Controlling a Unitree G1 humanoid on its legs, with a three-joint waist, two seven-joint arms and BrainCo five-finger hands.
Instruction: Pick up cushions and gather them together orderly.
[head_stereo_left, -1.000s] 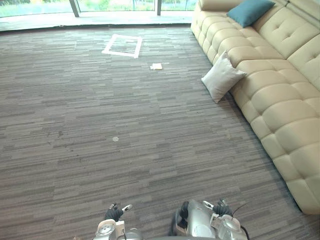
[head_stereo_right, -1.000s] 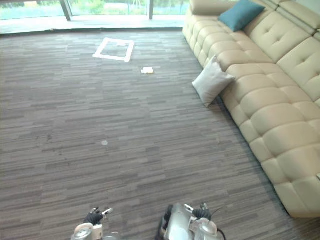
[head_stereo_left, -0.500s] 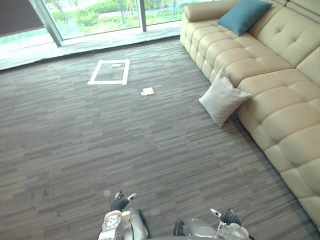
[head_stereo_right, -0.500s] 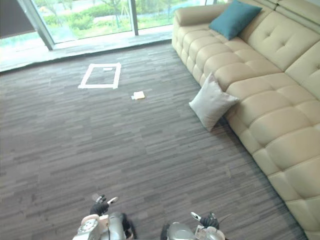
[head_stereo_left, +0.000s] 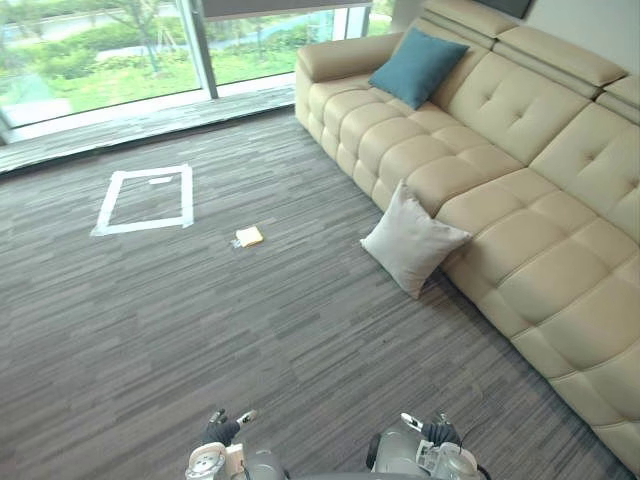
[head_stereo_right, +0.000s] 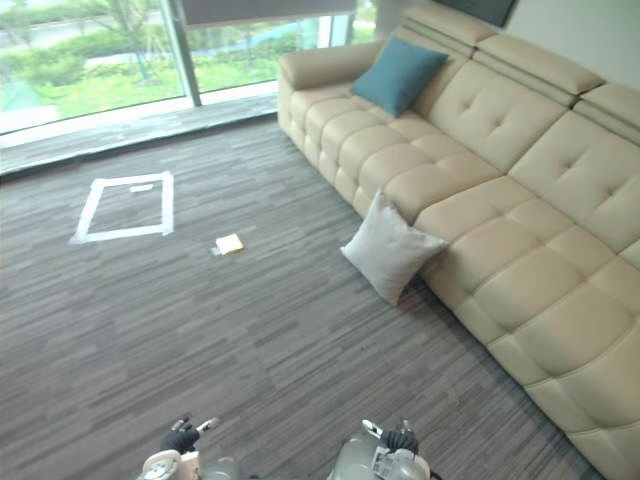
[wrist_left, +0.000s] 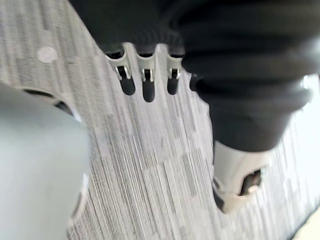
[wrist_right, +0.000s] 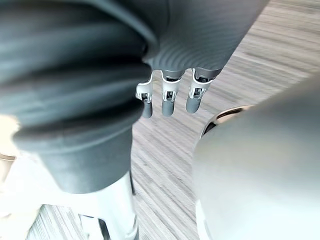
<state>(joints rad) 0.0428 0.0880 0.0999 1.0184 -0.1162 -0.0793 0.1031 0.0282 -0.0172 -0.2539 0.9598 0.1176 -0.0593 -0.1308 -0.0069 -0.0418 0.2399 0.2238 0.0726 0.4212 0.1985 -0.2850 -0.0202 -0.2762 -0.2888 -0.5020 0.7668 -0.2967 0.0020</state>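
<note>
A pale grey cushion (head_stereo_left: 410, 239) stands on the carpet, leaning against the front of the cream sofa (head_stereo_left: 520, 210). A teal cushion (head_stereo_left: 417, 66) rests on the sofa's far seat against the backrest. My left hand (head_stereo_left: 221, 430) hangs low at the near edge, far from both cushions, its fingers (wrist_left: 145, 82) straight and empty over the carpet. My right hand (head_stereo_left: 433, 432) hangs low to the right, fingers (wrist_right: 170, 97) straight, holding nothing.
A white tape rectangle (head_stereo_left: 146, 197) marks the carpet at the far left. A small yellow object (head_stereo_left: 248, 236) lies on the floor between it and the grey cushion. Tall windows (head_stereo_left: 100, 50) run along the far side. Open carpet lies between me and the sofa.
The camera has tilted up and turned, so the sofa, cushions and tape mark sit differently in view. Both hands stay low and empty.
</note>
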